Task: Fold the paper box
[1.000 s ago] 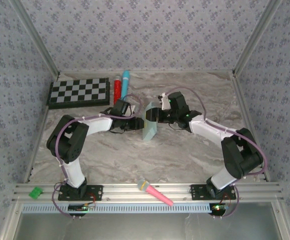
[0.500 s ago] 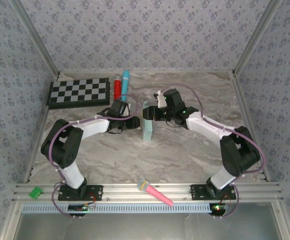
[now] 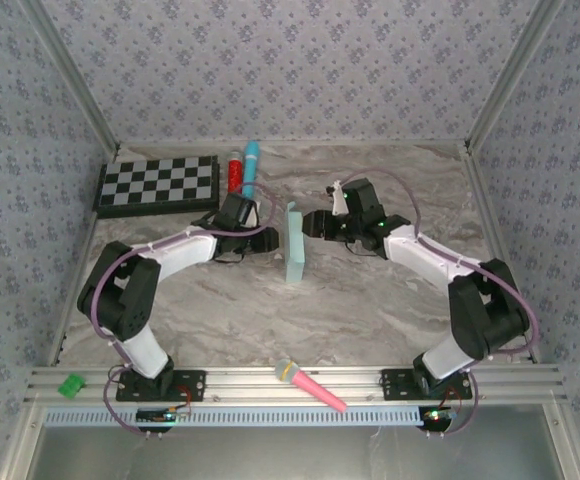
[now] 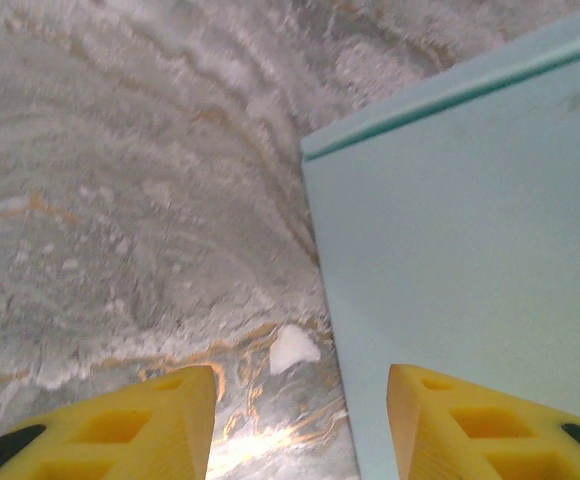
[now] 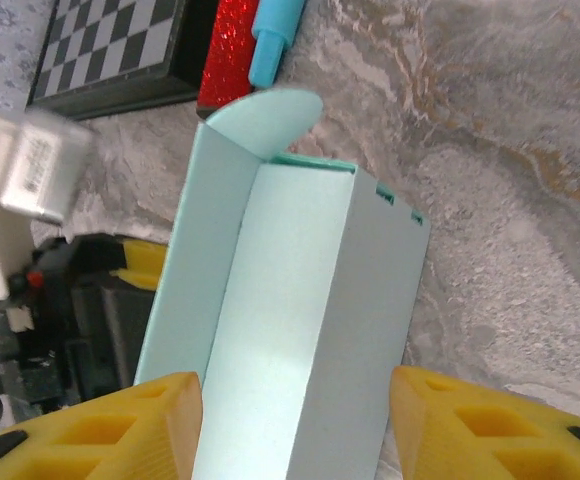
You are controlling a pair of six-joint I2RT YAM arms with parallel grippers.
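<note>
Since a second ago the right arm has drawn back to the right, and the paper box [image 3: 294, 243], tilted then, now stands on edge mid-table. Both arms reach inward with elbows bent: the left gripper [image 3: 272, 236] is just left of the box, the right gripper [image 3: 312, 222] just right of its far end. The left wrist view shows fingers apart beside a plain box face. The right wrist view shows the box's outer faces and rounded flap [image 5: 270, 115], with that gripper's fingers spread to either side of it and the checkerboard [image 5: 110, 45] beyond.

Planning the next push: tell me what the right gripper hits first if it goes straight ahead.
The paper box, standing directly ahead of the right gripper; they may already touch, depth unclear.
</note>
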